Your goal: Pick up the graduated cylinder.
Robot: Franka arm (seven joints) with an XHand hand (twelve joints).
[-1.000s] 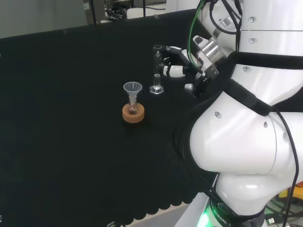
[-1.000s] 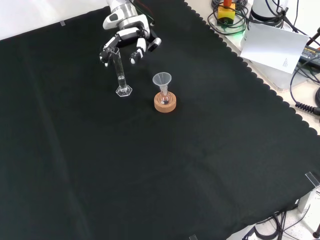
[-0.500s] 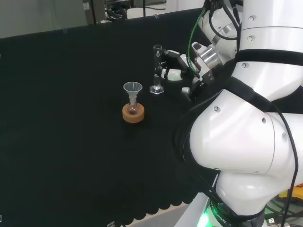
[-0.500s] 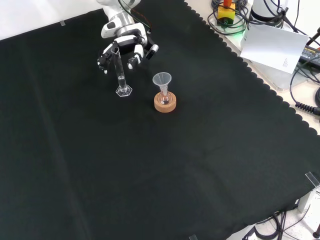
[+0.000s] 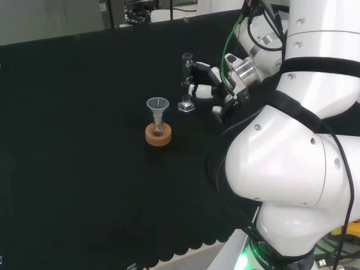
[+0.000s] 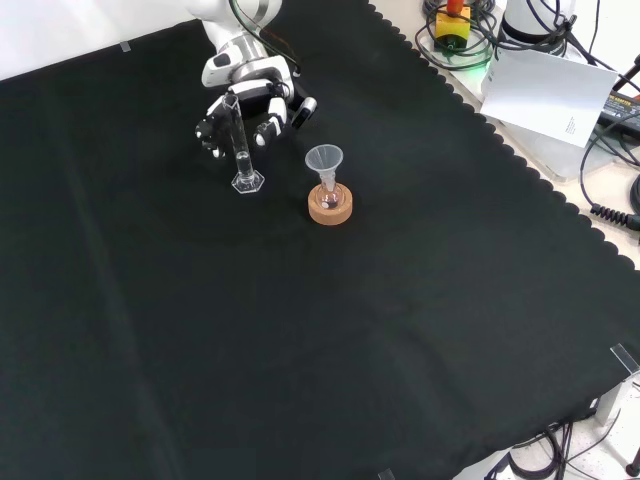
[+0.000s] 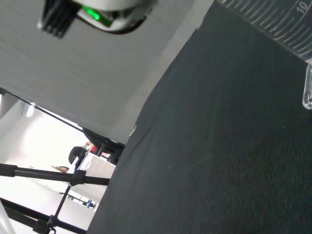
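One desk (image 6: 420, 330), black cloth. One robot hand (image 6: 255, 95), fingers spread wide either side of the graduated cylinder (image 6: 240, 145), not yet closed; since a second ago it has dropped lower around the tube. Cylinder: upright beside the cork stand (image 6: 330, 207) with flask and funnel (image 6: 324, 160).
Risk: a finger nudging the tall, narrow tube before closing would likely tip it.

Glossy white arm links (image 5: 292, 169), green and black cables, black-and-white robot hand (image 6: 250, 100).

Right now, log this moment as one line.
phase: reaching | hand: open around graduated cylinder | cylinder: upright on cloth | lifted: no
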